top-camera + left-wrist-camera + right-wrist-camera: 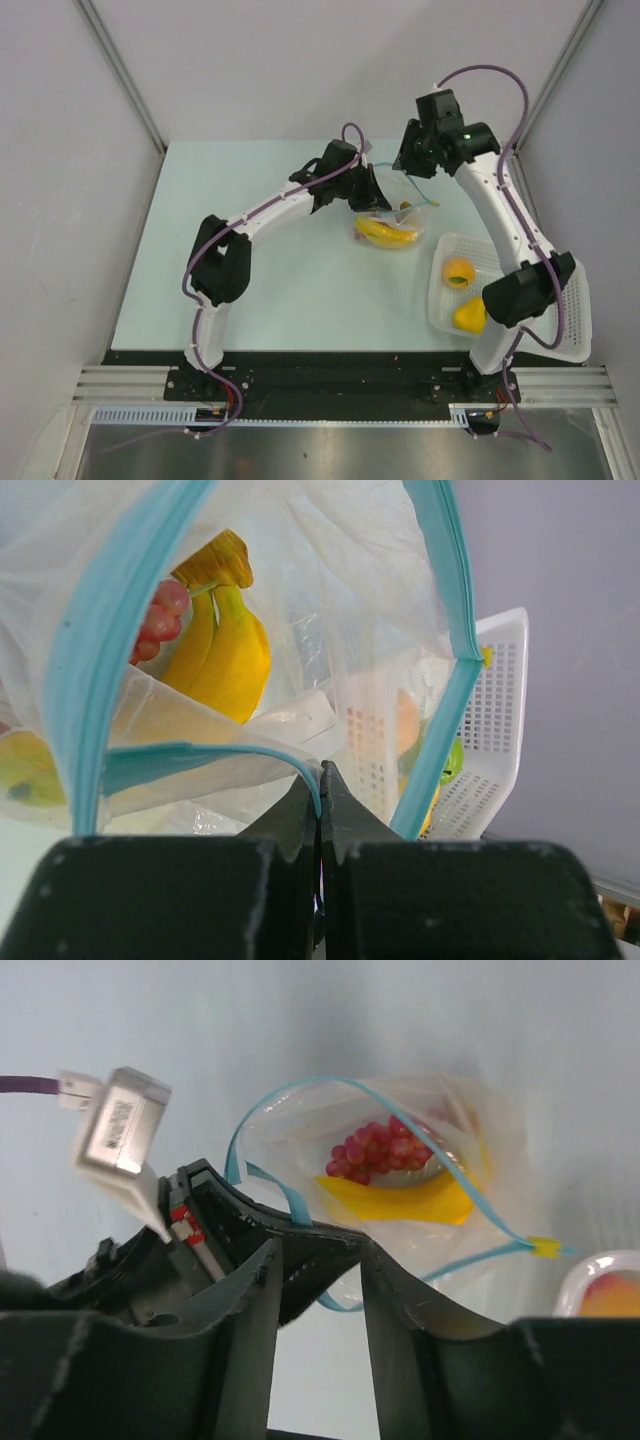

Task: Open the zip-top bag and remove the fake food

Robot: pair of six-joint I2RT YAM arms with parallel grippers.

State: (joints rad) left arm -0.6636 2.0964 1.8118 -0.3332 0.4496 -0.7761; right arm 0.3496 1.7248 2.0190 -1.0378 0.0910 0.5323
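Open bag [395,215] at centre frame, my left gripper [320,776] clenched on its blue zip strip [90,650]. My right gripper [318,1290] hovers above, parted and empty. Orange [458,272] and yellow fruit [470,316] lie in the basket [572,335], lower right; banana [228,650] and berries [380,1150] not yet out.

Bright, even light; wrist views soft, perhaps motion-blurred.

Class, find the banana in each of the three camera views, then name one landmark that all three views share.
Top external: the banana lies just right of centre, inside the zip-top bag.
Left wrist: banana at upper left, seen through the bag's open mouth.
Right wrist: banana right of centre, under the red berry cluster.
Shared landmark: the blue-teal zip strip.
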